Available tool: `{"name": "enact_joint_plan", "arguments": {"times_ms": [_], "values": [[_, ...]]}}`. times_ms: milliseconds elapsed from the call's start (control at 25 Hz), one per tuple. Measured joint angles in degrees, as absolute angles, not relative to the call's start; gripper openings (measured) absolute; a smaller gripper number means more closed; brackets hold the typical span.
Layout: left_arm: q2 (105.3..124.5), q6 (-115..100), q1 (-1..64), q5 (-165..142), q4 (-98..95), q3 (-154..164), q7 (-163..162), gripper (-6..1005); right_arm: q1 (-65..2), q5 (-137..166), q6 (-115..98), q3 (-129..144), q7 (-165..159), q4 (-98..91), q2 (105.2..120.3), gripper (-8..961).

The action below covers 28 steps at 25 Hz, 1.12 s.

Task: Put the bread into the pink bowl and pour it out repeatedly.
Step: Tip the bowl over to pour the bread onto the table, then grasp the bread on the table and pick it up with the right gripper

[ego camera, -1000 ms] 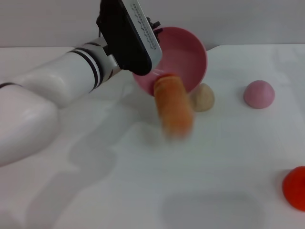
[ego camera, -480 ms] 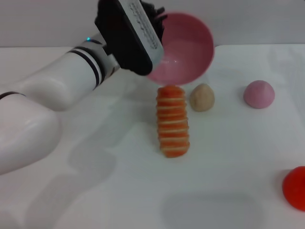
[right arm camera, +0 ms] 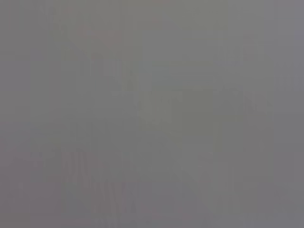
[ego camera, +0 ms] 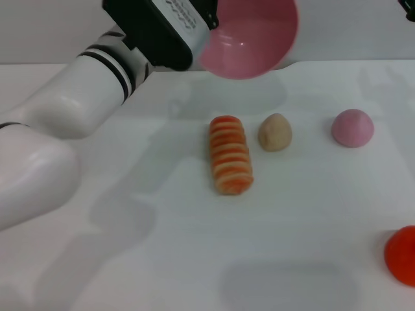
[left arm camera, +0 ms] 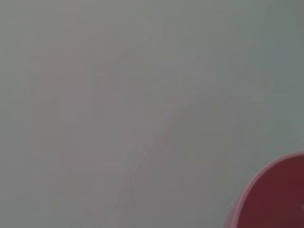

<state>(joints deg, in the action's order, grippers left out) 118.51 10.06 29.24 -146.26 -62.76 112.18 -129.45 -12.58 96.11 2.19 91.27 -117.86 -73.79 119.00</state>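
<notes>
1. We see the left tool (ego camera: pixel 211 29) raised at the far edge of the scene, clamped on the rim of the pink bowl (ego camera: pixel 249 39), which tilts with its opening facing us and nothing inside it.
2. The bread (ego camera: pixel 230 154) lies flat on the tabletop (ego camera: pixel 162 246), below the tool and nearer us, well apart from the bowl, striped side up.
3. A beige lump (ego camera: pixel 275 132) sits just beside the bread; a pink dome (ego camera: pixel 353 127) lies farther out on that side.
4. A red object (ego camera: pixel 402 254) shows at the near right edge.
5. Right tool: only its dark tip visible at the far right corner; its wrist view shows only grey.
</notes>
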Motion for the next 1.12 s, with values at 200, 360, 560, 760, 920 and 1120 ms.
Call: {"name": "enact_joint_plan", "arguments": {"times_ms": [200, 360, 560, 760, 920, 1120], "values": [[118.29, -1.05, 29.88, -138.56, -66.63, 106.24, -129.48, 57, -12.84, 96.29, 2.20, 91.52, -117.86, -72.86, 118.99, 566], [118.20, -17.54, 33.27, -133.55, -68.18, 96.46, -129.49, 57, -13.44, 96.36, 2.20, 92.07, -117.85, -71.78, 118.87, 567], [117.88, -42.43, 41.00, -131.33, -64.79, 77.92, -130.22, 58, -14.88, 96.42, 1.86, 92.81, -117.57, -69.54, 118.74, 567], [116.48, -61.98, 47.12, -132.40, -59.23, 61.47, -129.13, 58, -17.27, 96.41, -2.00, 92.27, -117.47, -65.78, 118.63, 566], [114.62, -69.16, 47.03, -132.57, -59.49, 59.12, -129.57, 58, -21.03, 96.13, -11.39, 87.96, -117.67, -61.10, 118.48, 566], [114.08, -71.69, 46.25, -132.58, -59.61, 57.88, -129.72, 58, -27.12, 96.43, -29.20, 80.36, -118.14, -55.07, 118.38, 560]]}}
